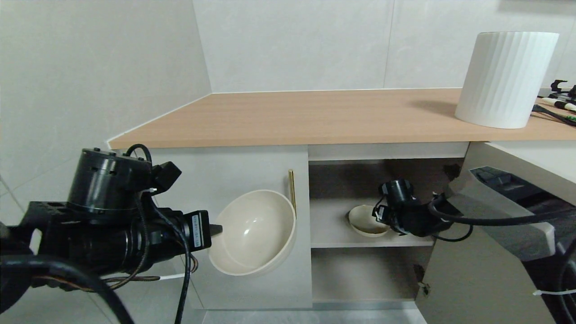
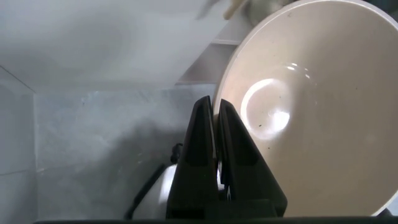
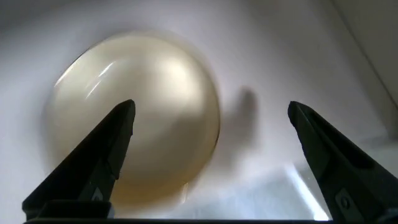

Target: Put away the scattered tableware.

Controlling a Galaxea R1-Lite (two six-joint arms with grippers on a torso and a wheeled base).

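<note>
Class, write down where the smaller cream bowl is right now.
In the head view, the smaller bowl sits on the shelf inside the open cabinet, right of the closed door, just ahead of the right gripper.

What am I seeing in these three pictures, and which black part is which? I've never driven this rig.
It is a two-armed robot. The wide picture comes from its head, looking down at a kitchen cabinet; the other two come from a camera on each wrist. The left gripper has its fingers shut on the rim of a large cream bowl, held in front of the closed cabinet door. The right gripper is inside the open cabinet, fingers open, at a small bowl on the shelf. On the wooden counter stands a white ribbed container.
</note>
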